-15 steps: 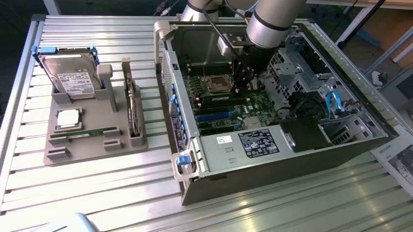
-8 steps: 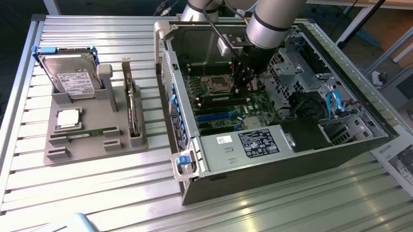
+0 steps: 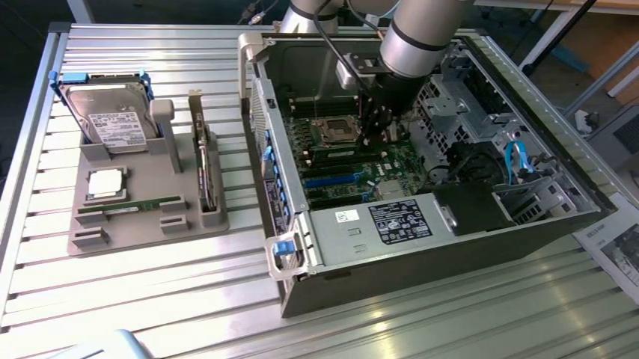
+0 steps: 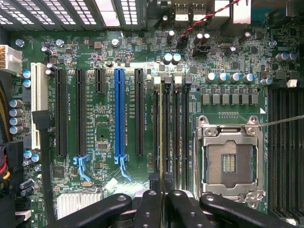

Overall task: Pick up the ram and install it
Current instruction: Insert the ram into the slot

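Closed with gripper (image 4: 162, 204) on ram (image 4: 161, 142), thin board pinched edge-on. Held parallel to memory slots (image 4: 176, 137), likely for straight seating. Exterior view: inside case (image 3: 420, 277), at 3 o'clock of CPU socket (image 3: 334, 129); well apart from tray (image 3: 140, 176), at 9 o'clock.

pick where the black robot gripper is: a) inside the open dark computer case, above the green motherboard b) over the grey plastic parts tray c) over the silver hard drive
a: in the exterior view the gripper reaches down into the computer case, close above the motherboard.
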